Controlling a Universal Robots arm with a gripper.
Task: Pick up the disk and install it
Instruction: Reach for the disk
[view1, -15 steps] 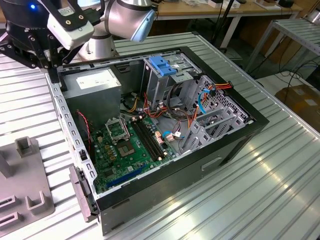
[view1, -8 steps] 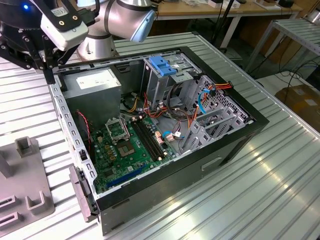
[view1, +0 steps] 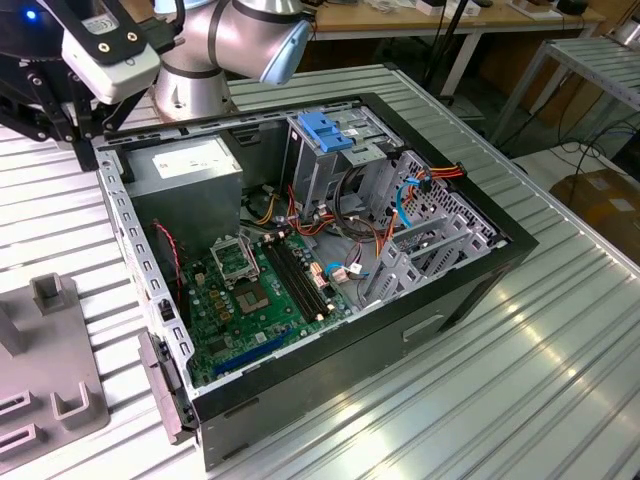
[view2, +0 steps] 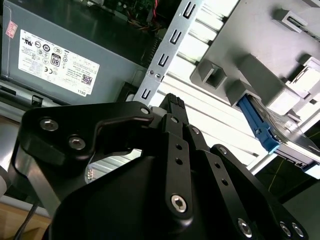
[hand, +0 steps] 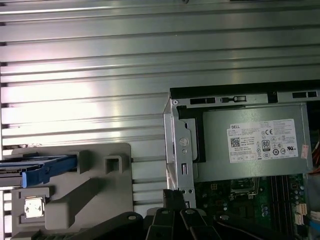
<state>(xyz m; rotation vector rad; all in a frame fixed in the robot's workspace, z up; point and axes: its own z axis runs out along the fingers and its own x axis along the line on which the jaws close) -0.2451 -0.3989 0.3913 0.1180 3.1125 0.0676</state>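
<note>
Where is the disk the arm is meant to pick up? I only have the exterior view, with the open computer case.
Observer: In both wrist views the disk sits in a grey holder, outside the computer case.
Operator: What does it look like?
Observer: Silver-grey metal, with a blue bracket on it.
Operator: Has the arm got hold of it?
Observer: No. In the first wrist view the gripper is by the case's edge, apart from the disk.
</note>
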